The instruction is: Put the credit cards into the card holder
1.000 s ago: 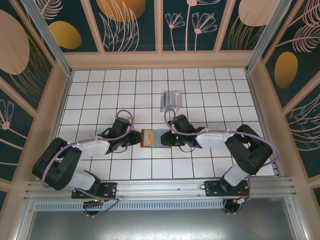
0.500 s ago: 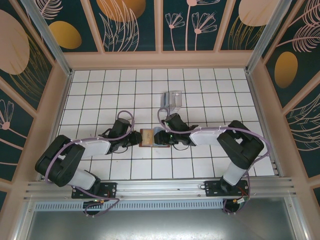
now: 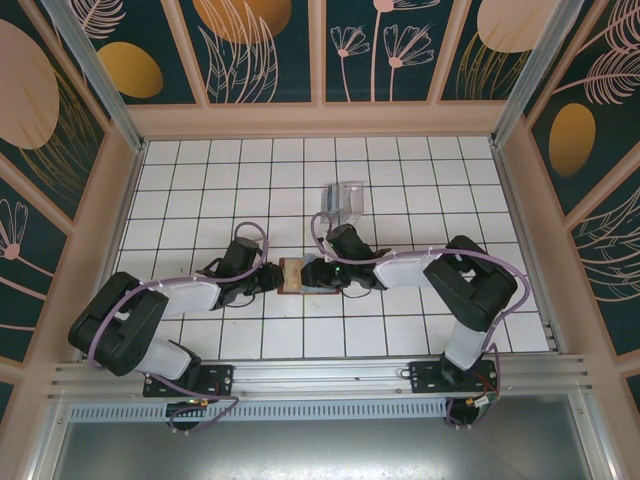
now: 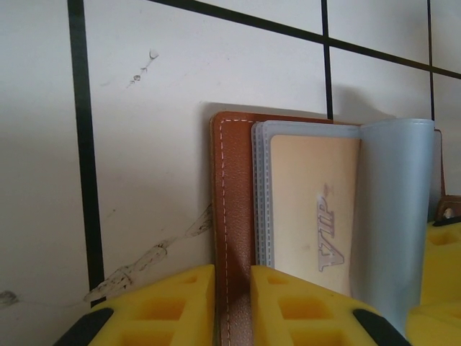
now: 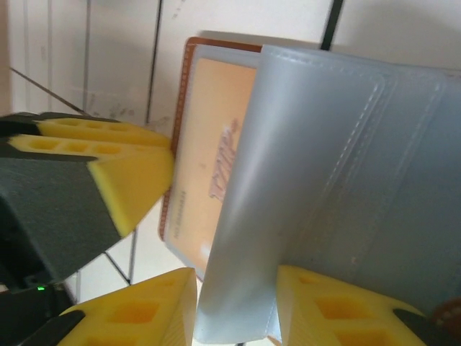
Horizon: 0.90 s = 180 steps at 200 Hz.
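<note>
Right pincer (image 5: 234,288) slid left onto holder (image 4: 232,187) at frame centre, pinching its grey sleeve (image 5: 324,144). Left pincer (image 4: 232,277) clamps the holder's edge. VIP card (image 4: 310,194) inside.

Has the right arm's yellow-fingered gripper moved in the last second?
Yes. The right gripper slid left relative to the clear plastic box, further over the reddish-brown leather card holder.

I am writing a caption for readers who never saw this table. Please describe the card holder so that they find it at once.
On the white tiled table, look near the middle, where the left gripper and the right gripper meet. The card holder lies between them: a small flat brown wallet with grey clear sleeves. The clear plastic box farther back is transparent and stands alone.
</note>
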Each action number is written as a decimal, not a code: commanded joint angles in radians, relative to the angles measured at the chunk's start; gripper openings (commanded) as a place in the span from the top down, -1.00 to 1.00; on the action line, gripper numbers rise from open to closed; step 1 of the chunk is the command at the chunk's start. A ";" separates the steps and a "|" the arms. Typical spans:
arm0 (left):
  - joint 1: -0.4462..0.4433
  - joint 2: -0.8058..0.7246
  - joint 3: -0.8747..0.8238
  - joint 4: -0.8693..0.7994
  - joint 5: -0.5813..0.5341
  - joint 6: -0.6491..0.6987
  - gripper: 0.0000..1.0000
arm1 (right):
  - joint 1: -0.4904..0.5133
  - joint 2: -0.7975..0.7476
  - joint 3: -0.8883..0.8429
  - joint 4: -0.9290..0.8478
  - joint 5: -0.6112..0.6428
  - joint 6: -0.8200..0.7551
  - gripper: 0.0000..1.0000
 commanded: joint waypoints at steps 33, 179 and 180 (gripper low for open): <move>-0.005 -0.042 0.008 -0.068 -0.053 0.049 0.52 | -0.017 0.052 0.023 0.216 -0.162 0.101 0.29; -0.004 -0.076 0.063 -0.133 -0.110 0.069 0.42 | -0.037 -0.056 0.019 0.090 -0.104 0.008 0.25; -0.004 -0.077 0.065 -0.136 -0.112 0.070 0.42 | -0.037 -0.058 0.018 0.086 -0.100 0.006 0.25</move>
